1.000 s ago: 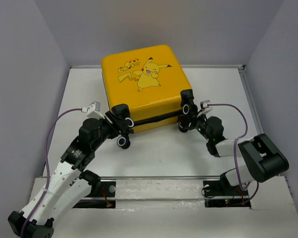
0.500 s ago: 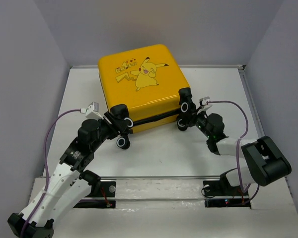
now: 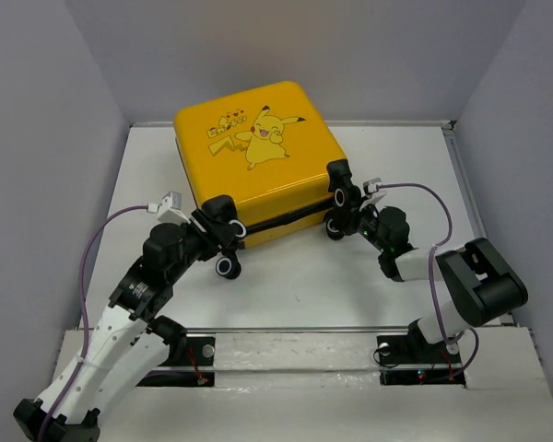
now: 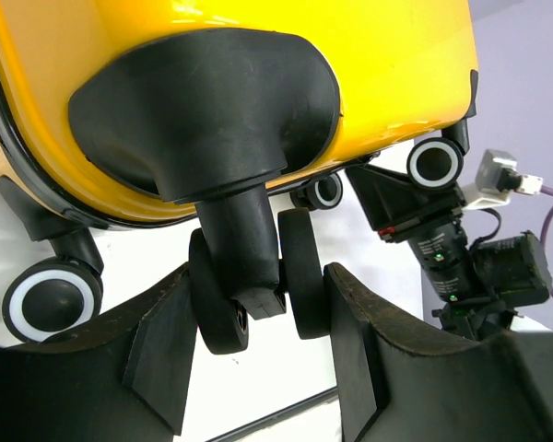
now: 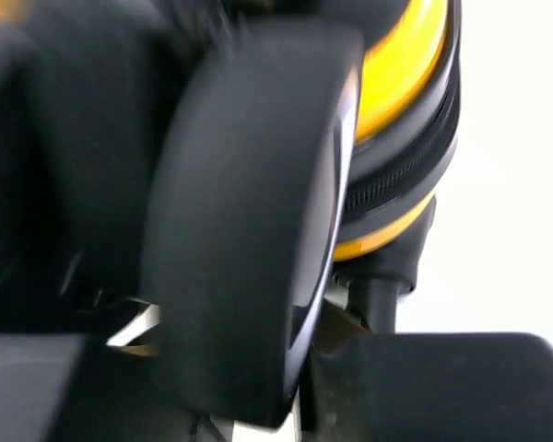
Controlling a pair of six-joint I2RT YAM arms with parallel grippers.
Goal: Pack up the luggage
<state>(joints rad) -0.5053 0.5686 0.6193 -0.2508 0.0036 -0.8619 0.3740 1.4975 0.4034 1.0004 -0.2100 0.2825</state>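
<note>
Shut yellow suitcase (image 3: 258, 175), laid flat on a table (image 3: 286, 276). Near-left wheel (image 4: 300, 276) is pinched by the left gripper (image 4: 258, 299) (probably to turn it); right gripper's (image 3: 350, 214) closing on near-right wheel (image 5: 249, 230).

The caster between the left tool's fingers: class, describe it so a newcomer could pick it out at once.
On the white table lies a yellow suitcase, its wheeled end toward the arms. At its near-left corner, take the black twin-wheel caster flanked by the left tool's fingers, not the white-ringed wheel beside it.
</note>
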